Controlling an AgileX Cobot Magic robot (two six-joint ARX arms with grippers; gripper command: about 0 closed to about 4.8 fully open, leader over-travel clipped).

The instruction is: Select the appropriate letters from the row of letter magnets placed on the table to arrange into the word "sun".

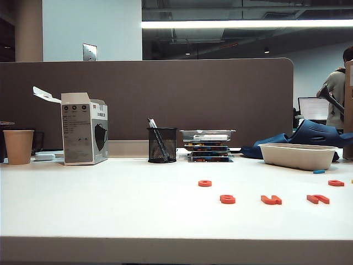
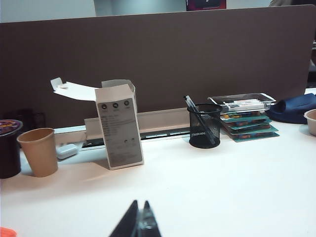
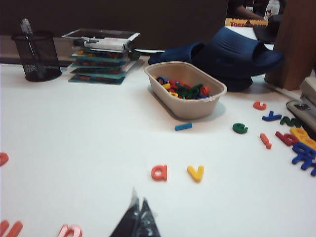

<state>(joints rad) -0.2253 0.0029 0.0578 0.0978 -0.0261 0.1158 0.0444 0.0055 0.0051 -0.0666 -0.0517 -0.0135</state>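
Observation:
In the exterior view, five orange-red letter magnets lie on the white table (image 1: 110, 204). Three form a front line (image 1: 227, 199) (image 1: 271, 200) (image 1: 317, 199), and two sit further back (image 1: 205, 183) (image 1: 336, 183). In the right wrist view an "n" (image 3: 69, 230) and another orange piece (image 3: 10, 228) lie close beside my right gripper (image 3: 138, 198), with an orange "a" (image 3: 159, 172) ahead of it. That gripper is shut and empty above the table. My left gripper (image 2: 140, 203) is also shut and empty, facing the box and cup; an orange scrap (image 2: 6, 232) shows at the frame's corner. Neither gripper appears in the exterior view.
A beige tub (image 3: 197, 106) of mixed coloured letters stands behind the row, with a small blue piece (image 3: 183, 127), a yellow "v" (image 3: 195, 172) and several loose letters (image 3: 296, 140) nearby. A mesh pen cup (image 1: 162, 145), stacked trays (image 1: 208, 146), an open carton (image 1: 84, 130) and a paper cup (image 1: 18, 147) line the back.

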